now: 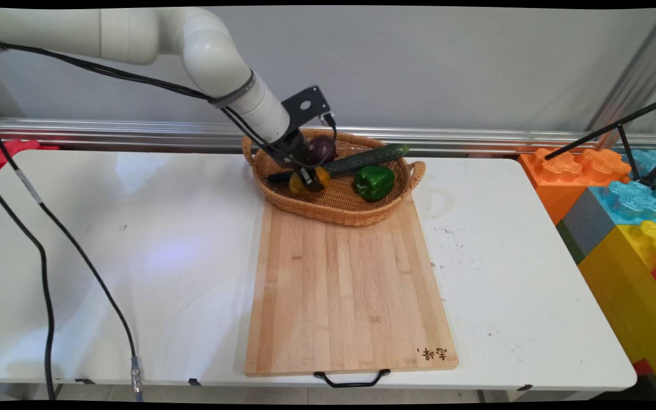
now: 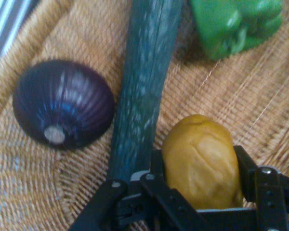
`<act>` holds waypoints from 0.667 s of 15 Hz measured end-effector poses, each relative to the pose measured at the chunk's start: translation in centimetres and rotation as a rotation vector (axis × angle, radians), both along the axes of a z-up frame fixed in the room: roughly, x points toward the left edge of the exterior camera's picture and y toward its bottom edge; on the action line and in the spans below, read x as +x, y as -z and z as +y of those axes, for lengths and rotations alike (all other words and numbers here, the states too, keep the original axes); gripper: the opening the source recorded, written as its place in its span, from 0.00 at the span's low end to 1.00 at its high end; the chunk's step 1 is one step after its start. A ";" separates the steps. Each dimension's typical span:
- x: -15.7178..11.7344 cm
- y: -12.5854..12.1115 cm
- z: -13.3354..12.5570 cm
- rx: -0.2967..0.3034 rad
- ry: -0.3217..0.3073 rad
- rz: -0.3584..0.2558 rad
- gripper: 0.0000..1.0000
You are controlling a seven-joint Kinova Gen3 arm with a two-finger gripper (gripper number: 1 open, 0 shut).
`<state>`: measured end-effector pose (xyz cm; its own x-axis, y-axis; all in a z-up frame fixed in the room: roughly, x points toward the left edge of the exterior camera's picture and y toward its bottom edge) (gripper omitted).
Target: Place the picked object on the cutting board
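My gripper [image 1: 311,181] reaches down into a woven wicker basket [image 1: 333,217] at the table's far side. In the hand view the gripper [image 2: 200,163] is shut on a yellow potato [image 2: 200,156], one finger [image 2: 157,166] against each side of it. The potato [image 1: 298,183] lies low in the basket's left part. A long dark green cucumber [image 2: 142,96] lies right beside it, with a purple onion [image 2: 62,103] beyond and a green bell pepper [image 2: 236,24] further off. In the main view the cucumber [image 1: 368,158] crosses the basket, the onion [image 1: 322,149] sits behind the hand, and the pepper [image 1: 373,182] sits to the right.
A large wooden cutting board [image 1: 351,285] lies in front of the basket, its black handle [image 1: 352,378] at the table's near edge. Big coloured toy blocks [image 1: 624,205] stand off the table's right end. Black cables [image 1: 49,228] hang over the table's left side.
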<state>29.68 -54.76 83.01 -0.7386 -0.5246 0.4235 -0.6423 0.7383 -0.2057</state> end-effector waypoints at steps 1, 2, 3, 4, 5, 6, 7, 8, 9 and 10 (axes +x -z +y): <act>-0.4 -0.9 0.5 -0.024 0.008 0.002 0.00; -1.0 -2.0 1.3 -0.050 0.020 0.006 0.00; -1.8 -3.1 2.4 -0.075 0.038 0.012 0.00; -2.4 -3.8 3.1 -0.086 0.051 0.017 0.00; -3.1 -4.4 3.8 -0.095 0.065 0.022 0.00; -3.7 -4.9 4.7 -0.102 0.078 0.026 0.00; -4.8 -5.7 6.1 -0.107 0.097 0.033 0.00; -5.7 -6.1 7.2 -0.109 0.112 0.037 0.00; -6.5 -6.5 8.4 -0.110 0.125 0.040 0.00; -7.1 -6.8 9.1 -0.110 0.134 0.041 0.00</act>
<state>22.55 -45.66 89.80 -0.7794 -0.3717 0.5043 -0.5496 0.7921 -0.2657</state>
